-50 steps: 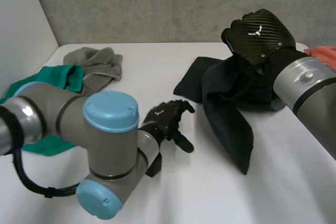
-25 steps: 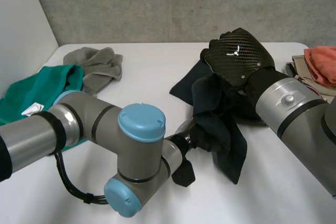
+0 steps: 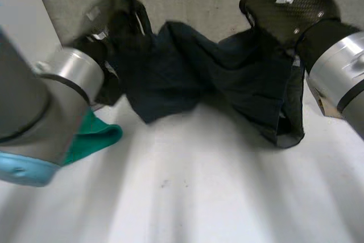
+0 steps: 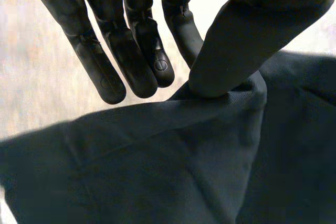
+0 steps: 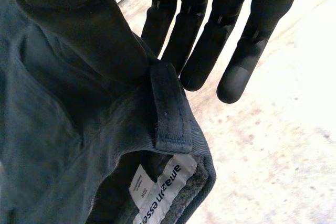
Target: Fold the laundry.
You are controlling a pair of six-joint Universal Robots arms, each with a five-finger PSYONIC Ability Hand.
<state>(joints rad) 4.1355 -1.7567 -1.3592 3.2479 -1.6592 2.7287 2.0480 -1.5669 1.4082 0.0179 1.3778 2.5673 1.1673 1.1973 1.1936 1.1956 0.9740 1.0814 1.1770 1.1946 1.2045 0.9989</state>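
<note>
Hands hold a dark garment (image 3: 199,78) up in the air above the white table (image 3: 187,186). Its long way runs from side to side over the table, from the left hand (image 3: 114,21) to the right hand (image 3: 284,7), and it sags in the middle. One end hangs down below the right hand, close to the table top. The left hand pinches one top edge between its thumb (image 4: 247,35) and its straight fingers. The right hand pinches the other top edge the same way, by a belt loop (image 5: 169,108) and a white label (image 5: 165,192). A green cloth (image 3: 94,135) lies on the table under the left arm. Half a second ago the garment hung bunched up over the table, with the right hand gripping it from above and the left hand down at its lower edge. Now both hands are high and the garment is pulled out wide between them.
</note>
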